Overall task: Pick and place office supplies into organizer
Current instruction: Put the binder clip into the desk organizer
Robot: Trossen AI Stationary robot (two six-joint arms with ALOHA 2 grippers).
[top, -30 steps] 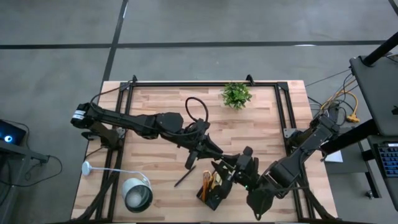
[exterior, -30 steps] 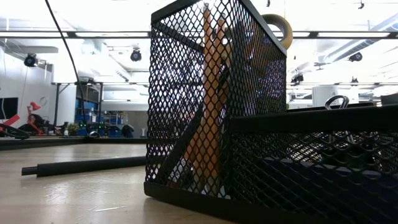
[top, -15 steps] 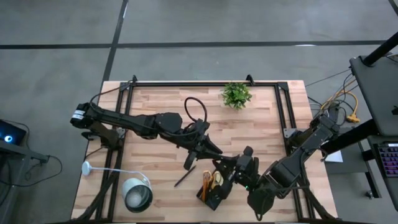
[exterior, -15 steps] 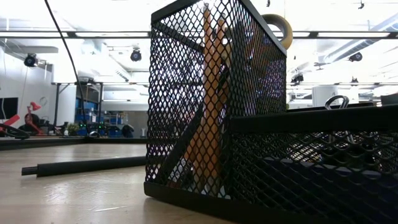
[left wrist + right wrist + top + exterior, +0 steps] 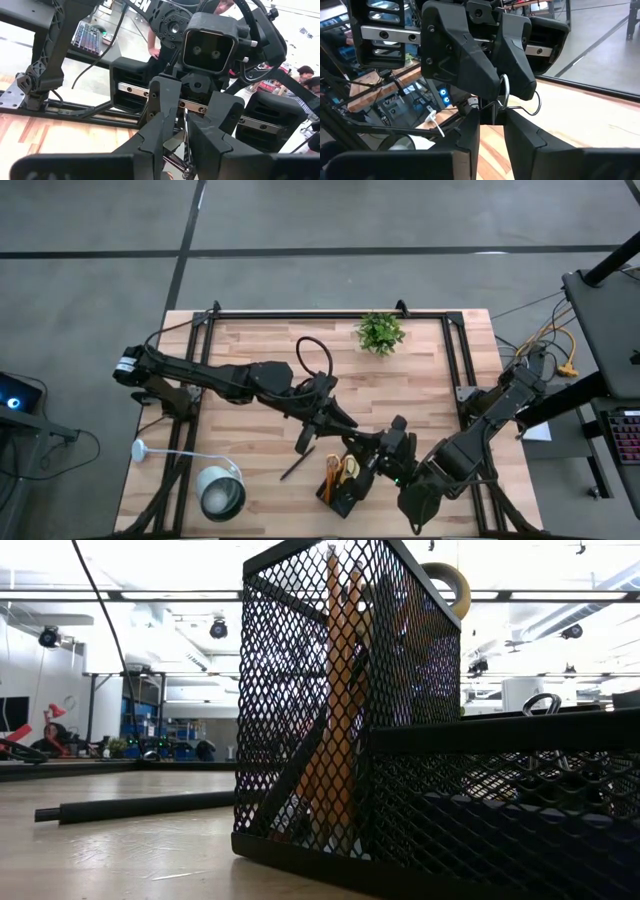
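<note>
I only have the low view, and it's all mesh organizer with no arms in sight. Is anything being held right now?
Observer: Yes. The left gripper is shut on the small binder clip, whose wire loops stick out past the fingertips.
Operator: And where is the right gripper?
Observer: The right gripper faces the left one tip to tip, right at the clip. Both are above the table, just beside the organizer.
</note>
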